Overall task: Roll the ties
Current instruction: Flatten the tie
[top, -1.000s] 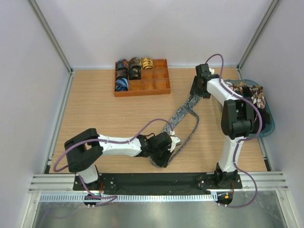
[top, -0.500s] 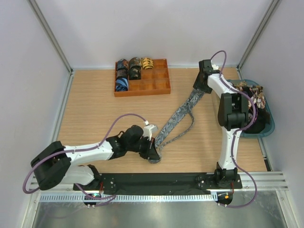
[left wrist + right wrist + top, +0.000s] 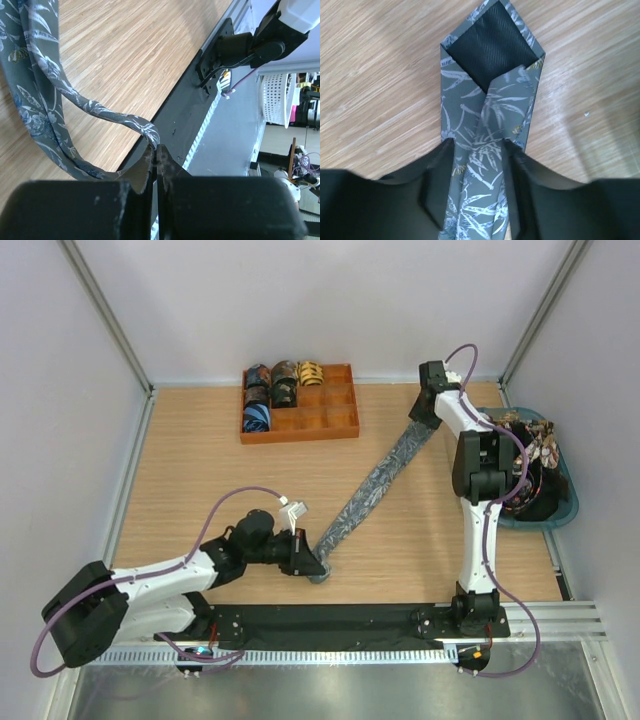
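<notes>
Tie lies doubled on a straight diagonal, near-left to far-right. Left gripper is pinched on the near fold and right gripper is closing on the far tips. Rolling likely starts at the left end.

A light wooden tabletop is filling the cell. An orange-brown compartment tray is sitting near its far edge, a teal plastic tub is lying at the right side, and a flat black strip is running along the near edge.

Grey-blue leaf-print tie, folded double, straight and diagonal across the table; rolled ties in the tray.
</notes>
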`<move>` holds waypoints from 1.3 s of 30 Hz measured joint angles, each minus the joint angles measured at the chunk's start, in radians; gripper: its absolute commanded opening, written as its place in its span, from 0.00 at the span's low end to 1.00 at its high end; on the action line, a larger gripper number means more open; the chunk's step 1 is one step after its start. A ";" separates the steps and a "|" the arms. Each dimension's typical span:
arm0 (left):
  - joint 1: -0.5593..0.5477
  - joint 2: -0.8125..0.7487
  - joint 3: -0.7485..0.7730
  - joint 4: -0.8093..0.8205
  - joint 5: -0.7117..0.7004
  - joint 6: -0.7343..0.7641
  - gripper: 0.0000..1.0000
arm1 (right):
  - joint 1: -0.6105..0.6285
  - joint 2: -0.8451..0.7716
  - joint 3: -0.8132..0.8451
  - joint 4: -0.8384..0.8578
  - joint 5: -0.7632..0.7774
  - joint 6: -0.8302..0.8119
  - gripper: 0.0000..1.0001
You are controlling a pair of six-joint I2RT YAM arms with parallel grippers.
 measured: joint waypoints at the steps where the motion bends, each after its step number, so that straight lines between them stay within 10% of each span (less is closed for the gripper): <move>1: 0.002 -0.013 -0.007 0.004 0.000 -0.004 0.00 | 0.000 0.006 0.007 0.001 0.003 0.002 0.42; 5: 0.027 -0.071 -0.032 -0.005 0.000 -0.014 0.00 | -0.001 0.013 0.012 -0.002 0.009 0.010 0.30; 23: 0.084 -0.254 -0.102 -0.150 -0.105 -0.019 0.00 | -0.034 0.001 -0.056 0.061 -0.003 0.022 0.62; 39: 0.105 -0.362 -0.110 -0.314 -0.244 -0.025 0.00 | -0.046 0.001 -0.060 0.065 -0.013 0.026 0.25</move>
